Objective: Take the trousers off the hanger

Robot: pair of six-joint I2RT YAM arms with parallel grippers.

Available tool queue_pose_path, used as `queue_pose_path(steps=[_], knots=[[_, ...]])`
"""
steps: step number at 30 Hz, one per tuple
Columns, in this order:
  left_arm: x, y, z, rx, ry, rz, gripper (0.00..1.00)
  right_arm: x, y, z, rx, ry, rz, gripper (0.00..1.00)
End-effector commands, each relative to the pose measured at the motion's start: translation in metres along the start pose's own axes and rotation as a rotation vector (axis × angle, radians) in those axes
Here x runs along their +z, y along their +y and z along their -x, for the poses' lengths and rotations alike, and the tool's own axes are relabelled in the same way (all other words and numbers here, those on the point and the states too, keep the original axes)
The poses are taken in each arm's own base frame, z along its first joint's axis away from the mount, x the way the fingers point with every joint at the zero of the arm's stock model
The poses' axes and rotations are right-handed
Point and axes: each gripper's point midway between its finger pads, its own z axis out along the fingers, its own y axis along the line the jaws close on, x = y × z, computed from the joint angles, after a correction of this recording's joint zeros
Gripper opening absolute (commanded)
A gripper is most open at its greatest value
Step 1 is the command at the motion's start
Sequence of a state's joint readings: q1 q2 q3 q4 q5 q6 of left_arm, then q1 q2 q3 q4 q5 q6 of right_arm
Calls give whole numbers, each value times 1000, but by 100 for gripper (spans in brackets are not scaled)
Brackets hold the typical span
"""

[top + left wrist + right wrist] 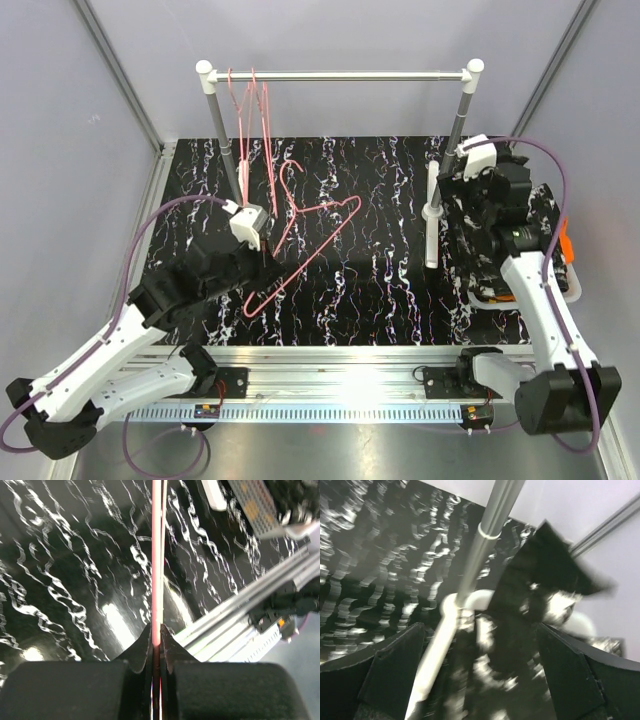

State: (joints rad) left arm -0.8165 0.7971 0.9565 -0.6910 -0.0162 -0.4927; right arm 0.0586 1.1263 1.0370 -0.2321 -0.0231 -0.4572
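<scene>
Over the left half of the surface, hanger: a pink wire hanger [320,238] hung tilted above the black, white-veined surface [400,290]. Its hook pointed toward the rack and its long bar ran from near-left to far-right.
Left fingers: the left fingers [156,639] were closed tight on the hanger's wire, which ran straight away from them in the wrist view.
Right fingers: the right fingers [480,630] were spread wide apart beside the grey metal post [487,540] of the rack.
Black trousers: a black cloth garment with white markings [540,575] lay in the white bin beyond the right fingers. It peaked at the upper right and drooped toward the lower middle; it was blurred, and the left-hand finger in the wrist view was clear of it, but contact with the right-hand one could not be told.
Orange trousers: a sliver of bright orange cloth [567,243] showed at the right edge of the surface, just beyond the right arm; its long axis was hidden.
Rack: a metal rail with white end caps [340,75] carried more pink wire hangers [250,100] bunched at its left end.
</scene>
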Motion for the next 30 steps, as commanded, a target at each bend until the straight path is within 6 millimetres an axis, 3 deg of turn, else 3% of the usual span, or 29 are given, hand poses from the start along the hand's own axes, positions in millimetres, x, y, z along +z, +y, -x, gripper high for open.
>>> queue_pose_path(steps=[1,3,4,5,9,10,12,14,15,16,17,18,19,20,21,22,23,24,25,26,27,28,29,30], knots=[[-13,0,37,31,-101,50,0,-24,16,3,298,15,27,100],[-15,1,42,30,-113,67,0,-24,-12,-5,375,13,-154,99],[-17,1,45,28,-119,73,0,-28,-35,-11,454,32,-303,99],[-18,1,47,27,-126,73,0,-30,-35,-23,490,87,-327,99],[-18,3,48,28,-123,88,0,-36,-50,-42,624,152,-458,100],[-19,2,49,28,-125,89,0,-40,-65,-42,662,152,-501,99],[-21,3,52,29,-130,97,0,-39,-71,-56,718,222,-529,99],[-23,3,54,27,-136,102,0,-41,-87,-53,804,233,-551,100],[-25,4,56,27,-144,105,0,-31,-89,-60,819,265,-544,99],[-25,5,56,34,-142,111,0,-27,-96,-48,846,241,-520,100],[-26,6,56,35,-144,121,0,-22,-99,-49,859,253,-507,99],[-26,8,58,40,-147,132,0,-7,-97,-55,867,286,-472,99],[-26,9,57,51,-141,139,0,0,-102,-38,862,259,-429,100],[-27,9,58,57,-143,138,0,6,-103,-38,850,285,-411,99],[-28,8,58,64,-143,130,0,26,-100,-52,839,351,-385,99],[-28,7,58,77,-144,123,0,33,-110,-33,806,327,-364,99],[-31,6,59,81,-153,115,0,39,-107,-39,797,384,-342,99],[-33,5,59,87,-154,105,0,62,-102,-59,788,466,-311,99],[-35,4,60,100,-157,96,0,67,-107,-46,772,466,-284,99],[-36,3,60,108,-160,89,0,76,-108,-49,768,492,-273,99],[-39,1,60,114,-166,72,0,96,-102,-71,765,565,-255,99],[-39,-1,61,125,-172,60,0,102,-114,-60,750,541,-271,100],[-38,-1,59,129,-170,54,0,106,-111,-68,746,586,-259,100],[-36,-1,56,133,-164,49,0,123,-105,-87,738,638,-235,100]])
